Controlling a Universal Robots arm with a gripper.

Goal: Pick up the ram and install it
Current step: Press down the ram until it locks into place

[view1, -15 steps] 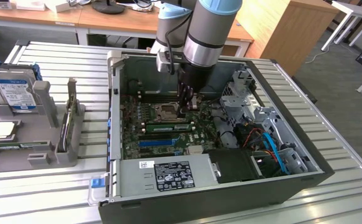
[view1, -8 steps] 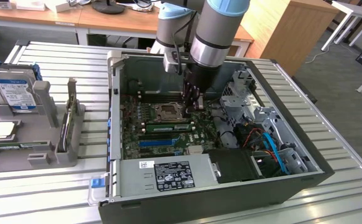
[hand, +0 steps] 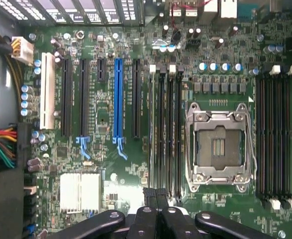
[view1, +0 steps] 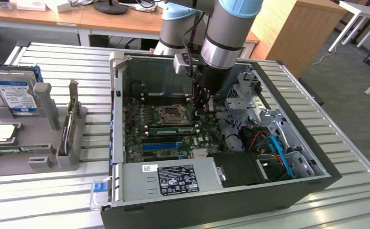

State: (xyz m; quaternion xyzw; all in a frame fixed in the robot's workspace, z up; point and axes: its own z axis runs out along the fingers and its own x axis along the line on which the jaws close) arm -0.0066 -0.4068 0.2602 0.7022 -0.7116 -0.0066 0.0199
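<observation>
the hand (view1: 201, 112) is hanging inside the open computer case (view1: 312, 157) with its fingers (hand: 155, 199) pressed together, pinching nothing visible. the ram (view1: 171, 130) is sitting in a slot on the motherboard (hand: 111, 169), just beside the empty processor socket (hand: 219, 149), close below the hand in the exterior view. the wrist view is showing the fingertips.

A slatted metal table (view1: 337, 143) carries an open computer case (view1: 223, 200) and a grey fixture (view1: 38, 152).

Prob. lab: desks (view1: 108, 21), slatted metal workbench (view1: 337, 143).
</observation>
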